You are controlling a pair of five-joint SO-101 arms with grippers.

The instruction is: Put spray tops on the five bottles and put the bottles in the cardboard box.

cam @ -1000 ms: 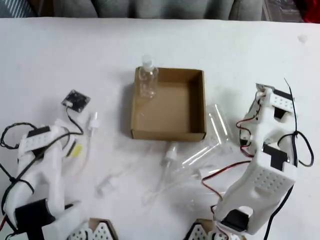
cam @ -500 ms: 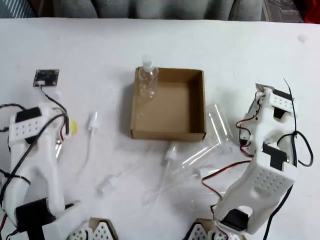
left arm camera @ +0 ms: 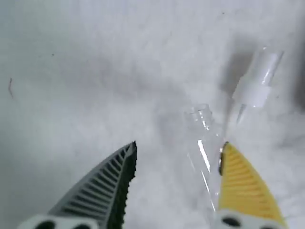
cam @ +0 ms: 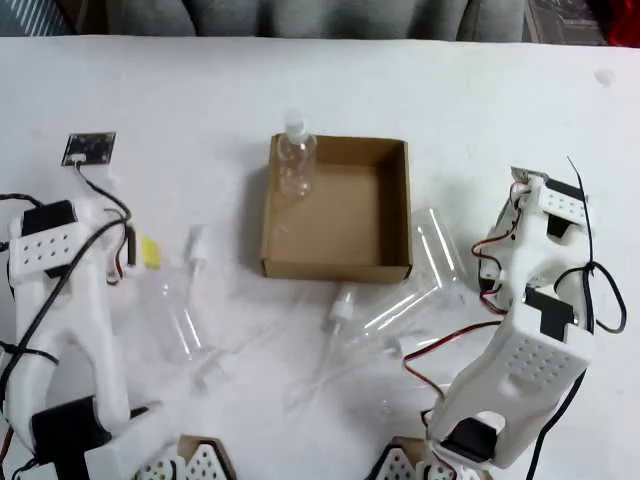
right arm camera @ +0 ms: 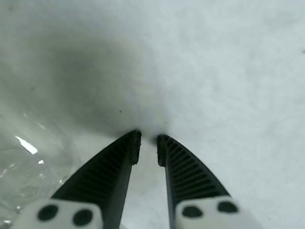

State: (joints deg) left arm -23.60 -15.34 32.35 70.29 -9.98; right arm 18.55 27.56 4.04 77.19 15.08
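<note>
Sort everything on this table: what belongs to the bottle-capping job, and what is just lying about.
Job: cardboard box; capped bottle at its far corner; uncapped bottle beside the left gripper; loose spray tops; clear bottles beside the box.
Lying about: nothing.

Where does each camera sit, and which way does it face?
High view: fixed above, facing down on the table; left arm and right arm at the near edge, cardboard box mid-table.
Left wrist view: on the left arm, looking past its open left hand at an uncapped bottle and a spray top.
Right wrist view: on the right arm, looking past its shut right hand at the table.
Shared: high and left wrist views both show that uncapped bottle and spray top.
</note>
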